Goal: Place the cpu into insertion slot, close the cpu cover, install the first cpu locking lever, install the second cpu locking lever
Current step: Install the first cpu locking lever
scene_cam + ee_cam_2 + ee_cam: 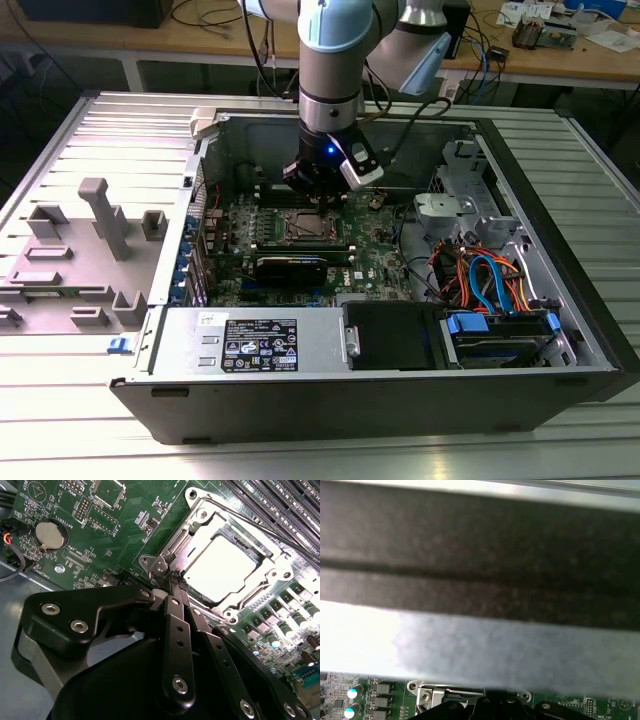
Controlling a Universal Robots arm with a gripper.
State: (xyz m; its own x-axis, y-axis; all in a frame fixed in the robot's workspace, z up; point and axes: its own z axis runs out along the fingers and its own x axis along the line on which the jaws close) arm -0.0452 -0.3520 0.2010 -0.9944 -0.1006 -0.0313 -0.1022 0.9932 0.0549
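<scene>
Down inside the open computer case (pixel 560 300), the gripper (pixel 176 586) hangs low over the green motherboard (pixel 125 515), its black fingers (pixel 181 630) drawn together to a narrow tip with no gap to be seen between them; that tip sits right at the corner hinge of the cpu cover (pixel 200 525), and it is shut on nothing, beside a thin wire lever (pixel 260 525) there, though contact is hard to judge. The cpu (pixel 227 567) already lies flat in the insertion slot (pixel 265 597), its pale metal top showing through the cover's square cut-out, and the cover seems folded down over it. By my reading the chip is light, stiff and slick on top, with a delicate underside — best taken by its edges, never pressed hard; the cover is thin stamped plate, rigid yet springy on its hinge, best pushed at its free edge; the lever is a slim sprung rod that will resist and could slip off smooth fingers, so its bent end is the place to catch it. Around the socket run long black memory slots (pixel 290 500), a round coin battery (pixel 49 535) and rows of small cylindrical capacitors (pixel 280 630) — all brittle, close neighbours.
</scene>
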